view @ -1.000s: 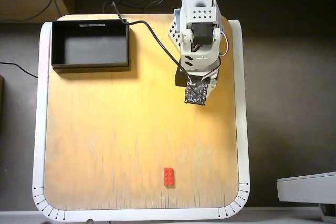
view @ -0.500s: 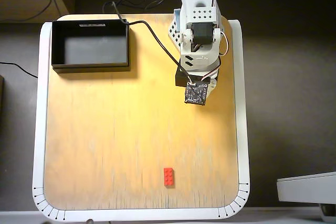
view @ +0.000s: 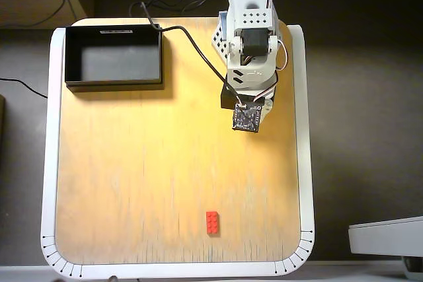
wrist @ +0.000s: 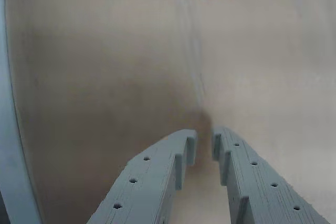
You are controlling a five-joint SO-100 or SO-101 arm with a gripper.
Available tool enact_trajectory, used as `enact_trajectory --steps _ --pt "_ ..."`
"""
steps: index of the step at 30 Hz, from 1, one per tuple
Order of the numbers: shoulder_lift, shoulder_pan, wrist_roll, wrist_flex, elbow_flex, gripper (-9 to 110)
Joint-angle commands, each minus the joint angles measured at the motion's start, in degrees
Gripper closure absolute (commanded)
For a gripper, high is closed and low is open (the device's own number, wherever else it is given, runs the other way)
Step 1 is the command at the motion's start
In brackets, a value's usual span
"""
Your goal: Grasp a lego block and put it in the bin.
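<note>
The red lego block (view: pixel 213 222) lies alone on the wooden tabletop near the front edge in the overhead view. It is out of sight in the wrist view. The black bin (view: pixel 114 84) sits at the table's back left corner with nothing inside. My arm (view: pixel 248 64) reaches in from the back right, and its wrist covers the fingers from above, far from both block and bin. In the wrist view my gripper (wrist: pixel 203 142) hangs over bare wood, its grey fingers nearly together with only a thin slit and nothing between them.
A black cable (view: pixel 192 44) runs from the back across the table to the wrist. A raised white rim (view: pixel 305 163) borders the tabletop and shows at the wrist view's left edge (wrist: pixel 10 129). A pale grey device (view: pixel 386 236) sits off the table at the lower right.
</note>
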Motion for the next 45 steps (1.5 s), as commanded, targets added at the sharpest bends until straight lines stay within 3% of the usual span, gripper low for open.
enact_trajectory --steps 1,8,12,14,21,38,45 --pt "5.4 -0.9 -5.6 0.3 9.8 101" --pt "5.4 -0.8 -6.5 0.3 9.8 101" --pt "5.3 -1.4 13.6 0.2 9.8 101" --pt "5.2 -1.5 11.9 -0.4 9.8 101" --pt "3.8 0.6 25.7 -8.1 6.9 101" --pt "-41.8 -0.4 22.4 -24.0 -30.1 101" --pt "-51.5 -0.4 21.8 -24.4 -44.6 101"
